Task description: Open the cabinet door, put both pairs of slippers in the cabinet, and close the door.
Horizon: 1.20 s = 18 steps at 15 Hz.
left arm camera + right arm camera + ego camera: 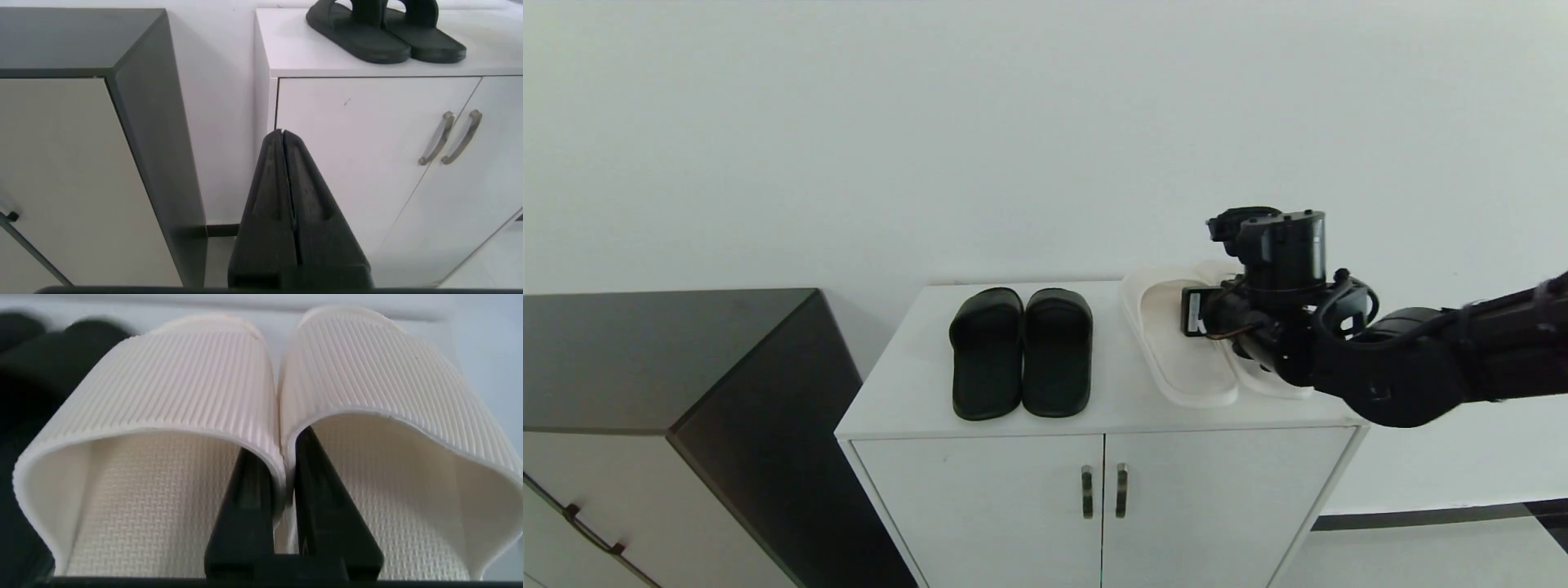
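White cabinet (907, 388) against pale wall (1013, 122); dark dresser (662, 351) beside.

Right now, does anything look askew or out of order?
No: the right gripper pinches the cream slippers' adjoining straps while both cabinet doors are shut. The black slippers sit neatly paired.

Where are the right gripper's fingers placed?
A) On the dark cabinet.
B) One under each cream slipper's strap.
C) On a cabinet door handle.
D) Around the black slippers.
B: the right gripper has one finger under each strap of the cream slippers, with their adjoining edges pinched between.
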Tool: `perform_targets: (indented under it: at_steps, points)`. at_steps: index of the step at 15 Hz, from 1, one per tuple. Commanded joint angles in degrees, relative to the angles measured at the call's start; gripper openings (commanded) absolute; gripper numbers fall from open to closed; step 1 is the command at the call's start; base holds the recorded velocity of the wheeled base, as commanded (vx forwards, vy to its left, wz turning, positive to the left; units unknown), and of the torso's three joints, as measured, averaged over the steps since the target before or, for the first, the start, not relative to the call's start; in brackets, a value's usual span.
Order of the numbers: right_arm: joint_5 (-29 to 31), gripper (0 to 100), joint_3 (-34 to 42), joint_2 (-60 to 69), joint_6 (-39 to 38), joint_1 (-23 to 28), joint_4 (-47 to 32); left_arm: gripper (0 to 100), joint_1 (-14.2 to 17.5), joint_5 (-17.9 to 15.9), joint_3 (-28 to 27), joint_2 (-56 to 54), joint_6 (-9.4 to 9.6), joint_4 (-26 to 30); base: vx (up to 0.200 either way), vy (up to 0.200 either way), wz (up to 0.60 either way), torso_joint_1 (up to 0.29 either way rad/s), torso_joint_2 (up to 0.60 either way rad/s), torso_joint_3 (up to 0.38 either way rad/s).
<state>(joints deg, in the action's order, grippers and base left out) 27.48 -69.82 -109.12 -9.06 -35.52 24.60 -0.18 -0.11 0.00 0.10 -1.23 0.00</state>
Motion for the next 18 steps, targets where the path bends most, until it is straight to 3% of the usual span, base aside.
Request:
perform_targets:
  at_steps: [1, 2, 4, 9, 18]
  points:
    - [-8.1, 0, 8.9, 18.1, 0.7, -3.2, -8.3, 0, 0.0, -0.1, 0.0, 0.0, 0.00, 0.0, 0.000, 0.000, 0.00, 0.000, 0.00, 0.000]
    - [-12.2, 0, 12.4, 25.3, 0.7, -6.2, -16.3, 0, 0.0, -0.1, 0.0, 0.0, -0.09, 0.0, 0.000, 0.000, 0.00, 0.000, 0.00, 0.000]
    - [-14.3, 0, 16.6, 31.3, 0.6, -10.3, -22.1, 0, 0.0, -0.1, 0.0, 0.0, -0.09, 0.0, 0.000, 0.000, 0.00, 0.000, 0.00, 0.000]
    - [-17.7, 0, 27.9, 34.8, 0.2, -12.3, -12.7, 0, 0.0, -0.2, 0.0, 0.0, -0.09, 0.0, 0.000, 0.000, 0.00, 0.000, 0.00, 0.000]
    - [-19.6, 0, 30.0, 35.2, 0.0, -12.9, -12.5, 0, 0.0, -0.2, 0.0, 0.0, -0.09, 0.0, -0.156, 0.000, 0.00, -0.002, 0.00, 0.002]
